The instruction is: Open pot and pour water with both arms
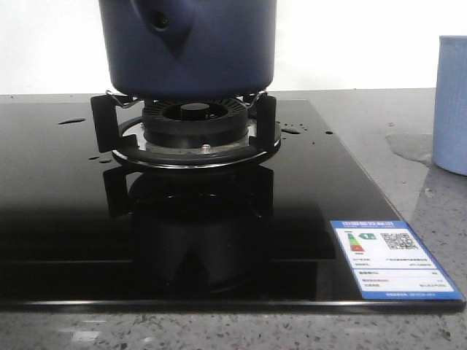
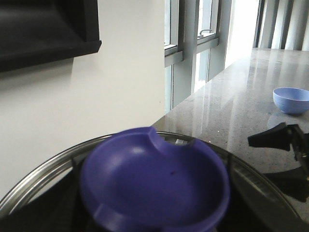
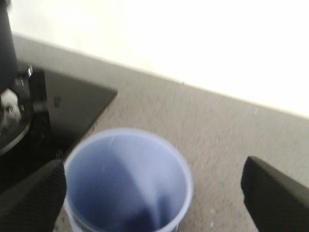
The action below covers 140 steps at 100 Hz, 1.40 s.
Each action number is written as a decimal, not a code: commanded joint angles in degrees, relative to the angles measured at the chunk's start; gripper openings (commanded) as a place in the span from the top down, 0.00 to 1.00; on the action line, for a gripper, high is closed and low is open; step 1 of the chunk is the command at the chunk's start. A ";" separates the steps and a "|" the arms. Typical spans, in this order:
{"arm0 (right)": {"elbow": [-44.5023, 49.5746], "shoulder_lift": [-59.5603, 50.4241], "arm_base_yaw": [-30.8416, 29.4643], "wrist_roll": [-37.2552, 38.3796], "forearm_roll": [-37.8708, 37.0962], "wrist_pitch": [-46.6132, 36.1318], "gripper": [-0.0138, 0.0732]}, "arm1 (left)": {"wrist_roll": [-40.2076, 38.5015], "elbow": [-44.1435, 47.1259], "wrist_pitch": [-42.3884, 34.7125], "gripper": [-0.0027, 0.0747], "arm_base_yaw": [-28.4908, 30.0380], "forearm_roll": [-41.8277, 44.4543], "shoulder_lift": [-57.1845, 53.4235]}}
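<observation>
The dark navy pot (image 1: 188, 51) stands on the burner's black supports (image 1: 193, 127), its handle socket with a round hole facing me. The left wrist view looks down at close range on the pot's glass lid with a steel rim (image 2: 34, 181) and a blue knob (image 2: 154, 181). The fingers of the left gripper show on both sides of the knob. My right gripper (image 3: 152, 198) is open, facing the pale blue cup (image 3: 128, 179). Neither finger (image 3: 31, 193) is against the cup's side. The cup's inside is blurred.
The black glass stove top (image 1: 73, 219) carries water drops and a blue energy sticker (image 1: 390, 259). The pale blue cup (image 1: 451, 102) stands on the grey counter at the right beside a puddle (image 1: 408, 146). A small blue bowl (image 2: 291, 100) sits farther along the counter.
</observation>
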 commanded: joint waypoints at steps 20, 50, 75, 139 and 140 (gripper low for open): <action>-1.48 -12.56 -0.30 2.96 0.90 -4.59 0.10 | 4.65 -1.54 -1.17 0.63 -6.20 -5.34 5.31; -1.48 -21.75 -0.30 9.71 0.90 -5.60 0.71 | 5.76 -1.54 -3.02 0.63 -7.04 -5.56 12.31; -1.48 -23.25 -0.30 9.71 0.67 -6.13 0.92 | 12.94 -1.54 -3.11 0.63 -7.14 -8.62 14.06; -1.48 -23.25 -0.30 9.71 0.67 -5.04 0.92 | 16.67 -1.54 -5.69 0.63 -8.45 -13.55 17.72; -1.48 -23.25 -0.30 9.71 0.67 -5.04 0.92 | 16.67 -1.54 -5.69 0.63 -8.45 -13.55 17.72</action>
